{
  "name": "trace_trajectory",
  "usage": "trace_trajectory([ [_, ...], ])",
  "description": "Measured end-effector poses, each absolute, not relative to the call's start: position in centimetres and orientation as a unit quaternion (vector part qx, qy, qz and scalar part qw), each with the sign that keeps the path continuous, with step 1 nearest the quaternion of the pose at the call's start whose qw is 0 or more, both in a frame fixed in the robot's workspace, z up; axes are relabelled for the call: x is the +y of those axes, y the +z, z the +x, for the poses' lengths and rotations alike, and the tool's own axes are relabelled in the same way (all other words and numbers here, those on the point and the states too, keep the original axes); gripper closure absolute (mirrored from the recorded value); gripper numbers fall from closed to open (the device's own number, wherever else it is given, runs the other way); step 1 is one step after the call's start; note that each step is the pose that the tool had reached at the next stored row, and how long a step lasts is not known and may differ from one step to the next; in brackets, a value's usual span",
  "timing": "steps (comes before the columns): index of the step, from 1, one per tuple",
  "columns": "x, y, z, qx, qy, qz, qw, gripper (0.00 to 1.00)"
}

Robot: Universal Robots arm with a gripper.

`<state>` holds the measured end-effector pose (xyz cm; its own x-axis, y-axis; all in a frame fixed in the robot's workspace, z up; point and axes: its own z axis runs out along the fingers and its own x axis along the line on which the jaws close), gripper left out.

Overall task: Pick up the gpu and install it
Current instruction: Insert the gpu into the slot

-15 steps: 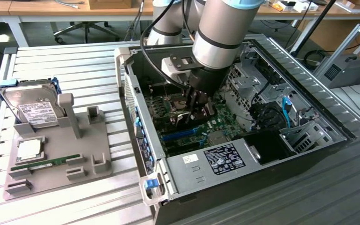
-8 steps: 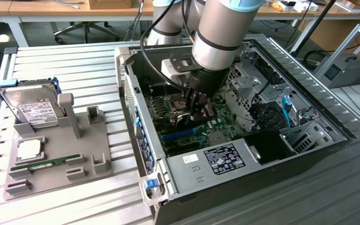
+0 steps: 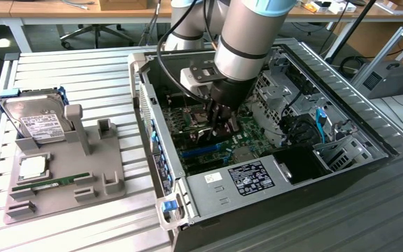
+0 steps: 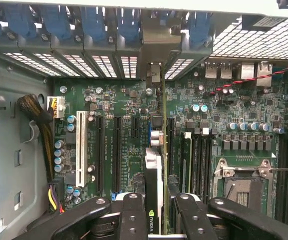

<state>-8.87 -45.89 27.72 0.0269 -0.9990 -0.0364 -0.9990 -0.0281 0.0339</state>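
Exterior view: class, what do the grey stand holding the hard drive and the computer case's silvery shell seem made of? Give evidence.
The grey slotted stand looks like matt plastic, possibly printed: even dull colour, blocky posts, no glint. The silvery computer case shell looks like bare sheet metal, probably steel: folded edges, punched holes, soft sheen.

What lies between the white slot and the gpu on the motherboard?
In the wrist view, three empty black slots, two long and one short, lie between the white slot and the gpu.
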Motion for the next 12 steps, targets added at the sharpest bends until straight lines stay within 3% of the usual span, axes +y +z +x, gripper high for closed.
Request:
trace_trajectory([
  [12, -45.90, 27.18, -8.87, 0.700, 0.025, -0.714, 0.000, 0.73],
])
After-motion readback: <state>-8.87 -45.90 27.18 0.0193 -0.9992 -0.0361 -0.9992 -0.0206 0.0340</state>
